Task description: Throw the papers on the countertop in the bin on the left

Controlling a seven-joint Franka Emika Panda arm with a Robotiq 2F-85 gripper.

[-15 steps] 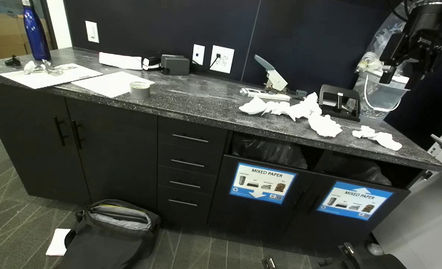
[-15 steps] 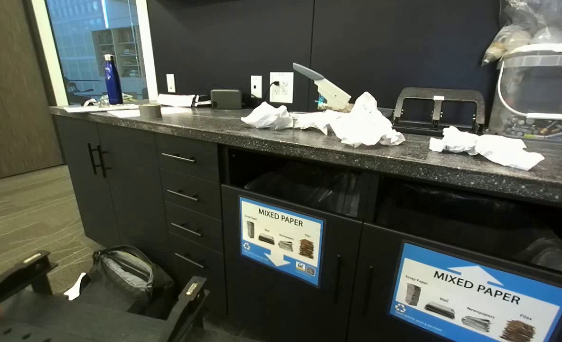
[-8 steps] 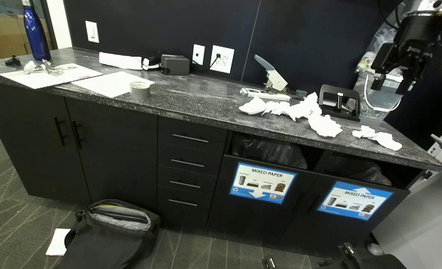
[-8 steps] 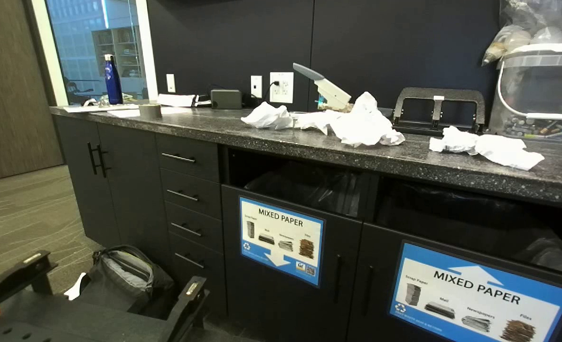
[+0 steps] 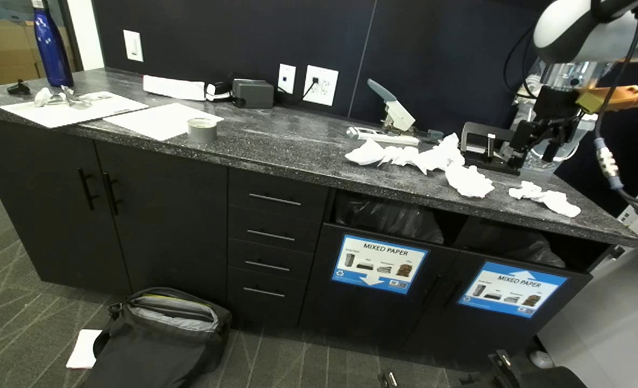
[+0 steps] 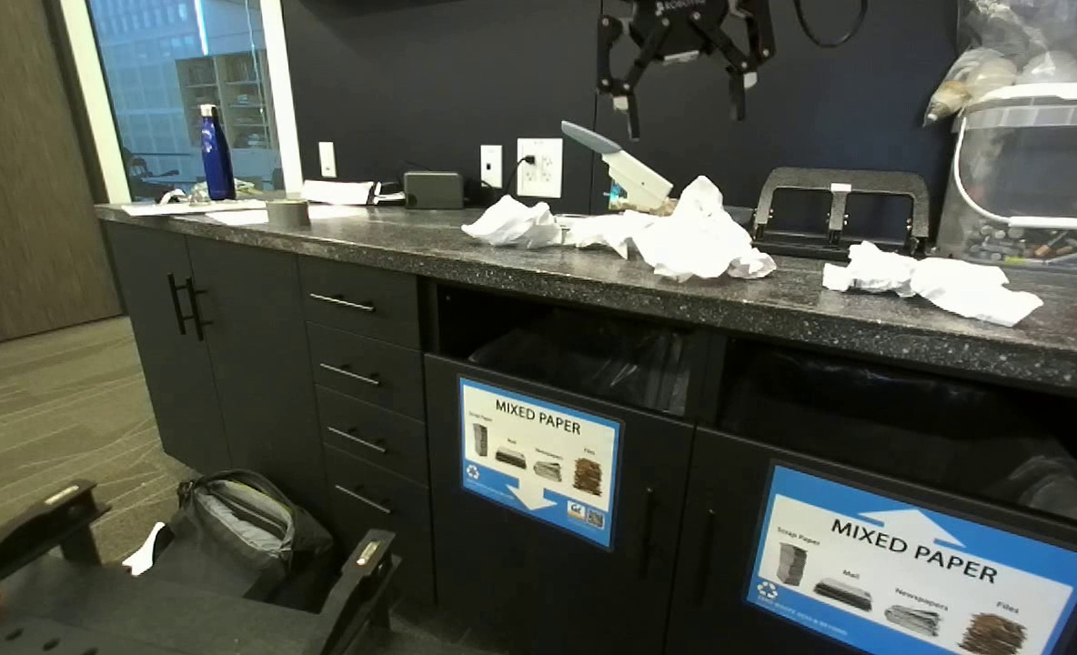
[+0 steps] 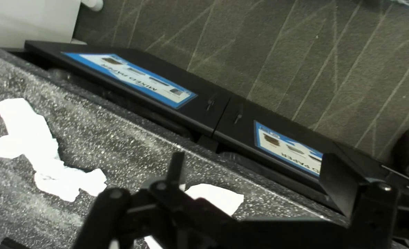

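In an exterior view the gripper (image 6: 686, 125) hung above the countertop (image 6: 393, 238), fingers (image 6: 632, 116) wide apart. Crumpled papers (image 6: 700, 238) lay approx. 6 o'clock from it, qty hard to tell; a smaller clump (image 6: 948, 280) lay at 4 o'clock, w/ the hole punch (image 6: 837, 214) at its 10 o'clock. L bin (image 6: 593, 359) sat under countertop, approx. 7 o'clock from gripper.

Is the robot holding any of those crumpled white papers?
No, in an exterior view its jaws stand open with nothing between them, while the crumpled papers lie on the countertop.
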